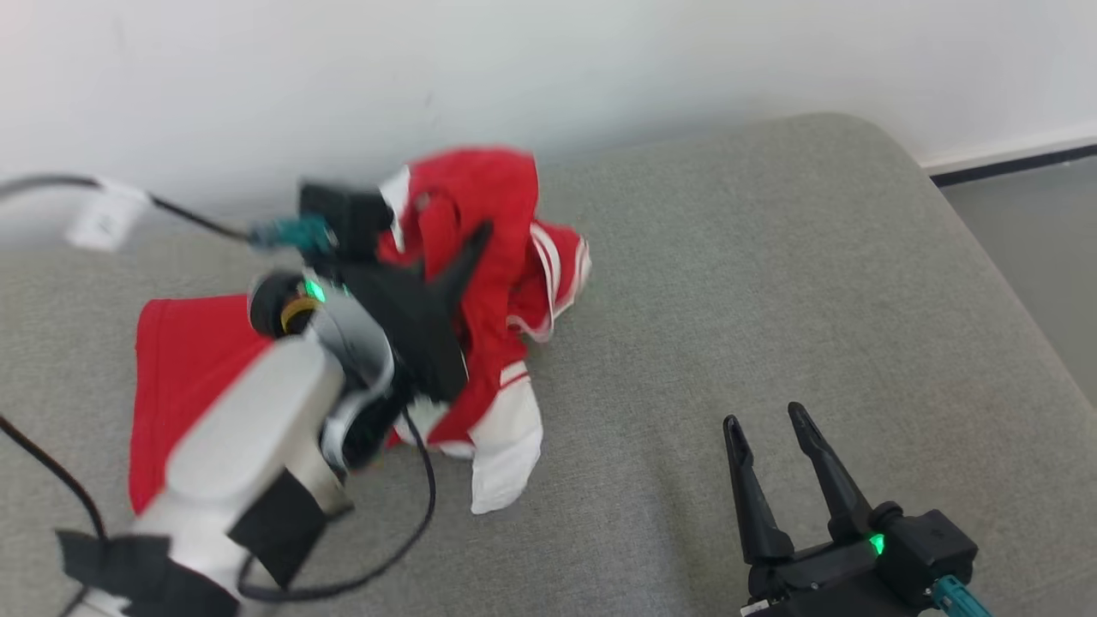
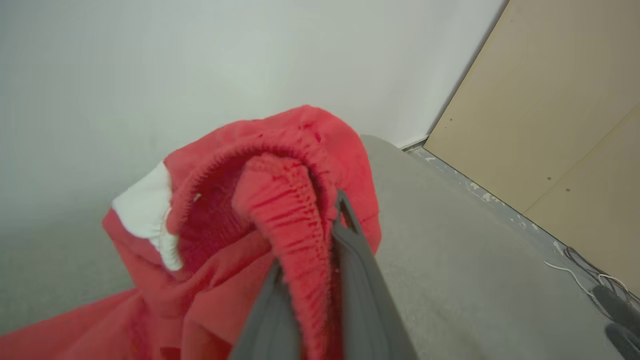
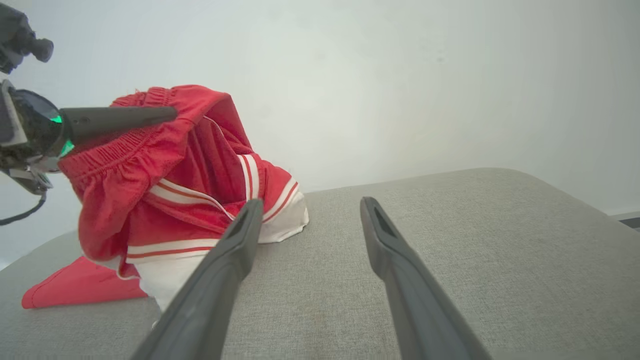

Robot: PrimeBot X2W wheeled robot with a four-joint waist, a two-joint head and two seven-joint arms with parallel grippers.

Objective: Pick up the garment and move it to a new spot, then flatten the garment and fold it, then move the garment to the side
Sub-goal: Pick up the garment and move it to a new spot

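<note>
My left gripper [image 2: 320,235] had its jaws pinching the red white-trimmed fabric garment [image 1: 480,197], waistband up, the rest trailing down-left onto the grey upholstered cushion [image 1: 771,274]. Right gripper [image 1: 764,420] jaws spread, well apart.

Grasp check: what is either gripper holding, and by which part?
Left gripper pinches the red-and-white fabric shorts by the elastic waistband; right gripper is open, empty.

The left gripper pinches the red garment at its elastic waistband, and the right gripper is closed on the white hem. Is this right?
Only the end is wrong: the right gripper stands open and empty, clear of the red garment, as the right wrist view shows. The left gripper does pinch the waistband.
</note>
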